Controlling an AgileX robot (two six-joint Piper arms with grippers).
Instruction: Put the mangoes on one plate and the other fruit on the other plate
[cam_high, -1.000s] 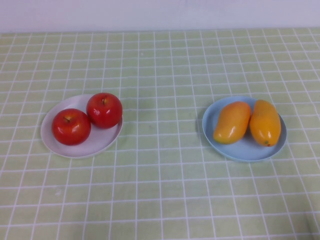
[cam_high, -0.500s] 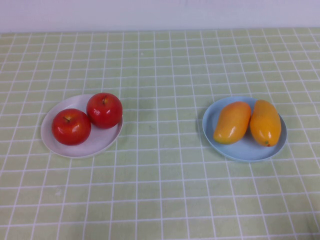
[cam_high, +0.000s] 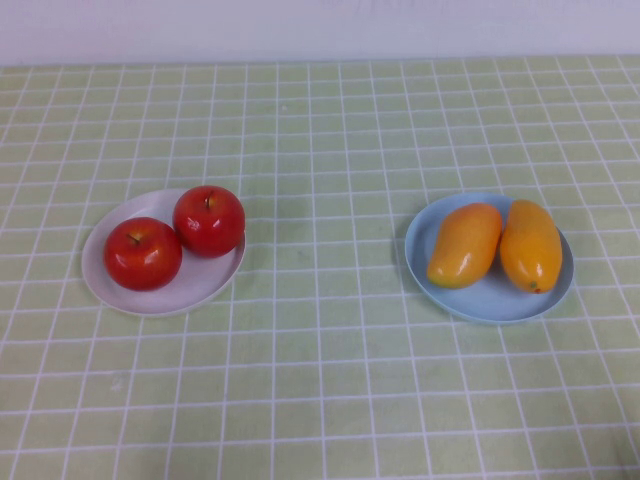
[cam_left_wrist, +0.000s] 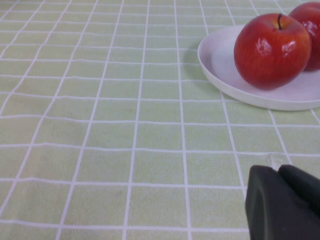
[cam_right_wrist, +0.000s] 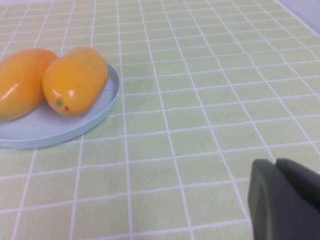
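I judge sorting done: mangoes (cam_high: 495, 245) on the blue plate (cam_high: 487, 301), apples (cam_high: 176, 237) on the white plate (cam_high: 205, 283). I park the left end effector (cam_left_wrist: 283, 202) near the white plate and the right end effector (cam_right_wrist: 285, 200) near the blue; both are shut.

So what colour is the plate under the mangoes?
Light blue plate, clearest in the high view. Left pincer and right pincer sit back, off the plates.
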